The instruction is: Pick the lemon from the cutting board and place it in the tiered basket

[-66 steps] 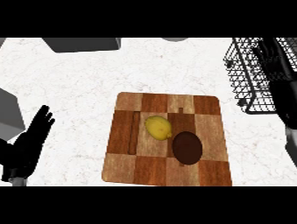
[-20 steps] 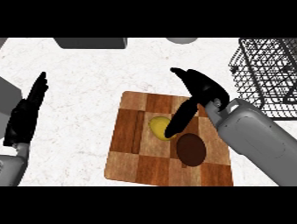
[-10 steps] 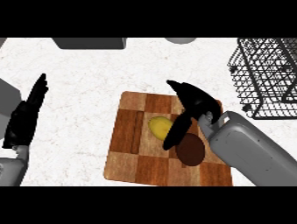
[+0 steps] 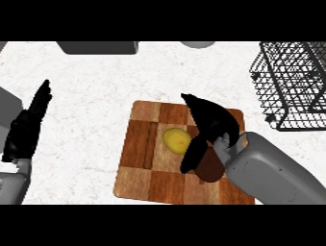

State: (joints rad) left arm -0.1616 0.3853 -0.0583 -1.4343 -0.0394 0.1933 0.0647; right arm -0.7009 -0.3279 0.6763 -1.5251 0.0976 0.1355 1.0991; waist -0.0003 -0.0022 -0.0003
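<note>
While the right hand (image 4: 206,129) hovers over the cutting board (image 4: 145,144), fingers spread and slightly bent, the lemon (image 4: 176,140) sits near the board's centre, just left of that hand's thumb, not yet gripped as far as I can tell. Step in hand looks like the grasp. To do it well, I'd say lower the hand so thumb and fingers straddle the lemon from both sides and close around its middle, since a rounded lemon can likely roll off across the board. Keep clear of the dark brown object (image 4: 209,169) lying on the board just below-right of the lemon, partly hidden by the right forearm. Lift straight up before swinging toward the tiered basket (image 4: 302,86), which stands on the counter (image 4: 87,91) up and right of the board, well apart from the lemon. Left hand (image 4: 25,130) rests open left of the board, fingers straight, holding nothing. Counts: one lemon, one board, one brown object, one basket, two hands.
</note>
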